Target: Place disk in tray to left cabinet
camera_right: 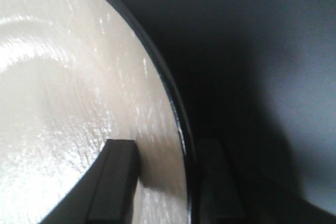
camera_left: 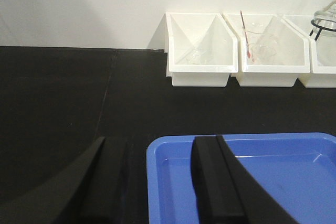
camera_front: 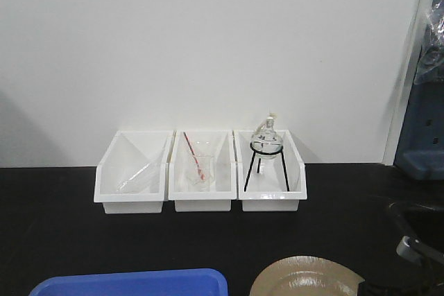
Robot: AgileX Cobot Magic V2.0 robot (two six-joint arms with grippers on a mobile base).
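Note:
The blue tray [camera_front: 132, 282] lies at the table's front edge, left of the tan disk [camera_front: 305, 276] with its thin black rim. In the left wrist view my left gripper [camera_left: 159, 145] is open and straddles the tray's [camera_left: 252, 177] left rim, one finger over the black table and one over the tray's floor. The tray holds nothing that I can see. In the right wrist view my right gripper [camera_right: 167, 145] is open around the disk's [camera_right: 63, 103] right edge, one finger over its glossy face and one outside the rim. The left cabinet is out of view.
Three white bins [camera_front: 201, 171] stand in a row against the white wall, holding glassware and a flask on a black wire stand [camera_front: 267, 154]. My right arm [camera_front: 416, 244] reaches in from the right. The black table [camera_front: 55, 206] spreads between bins and tray.

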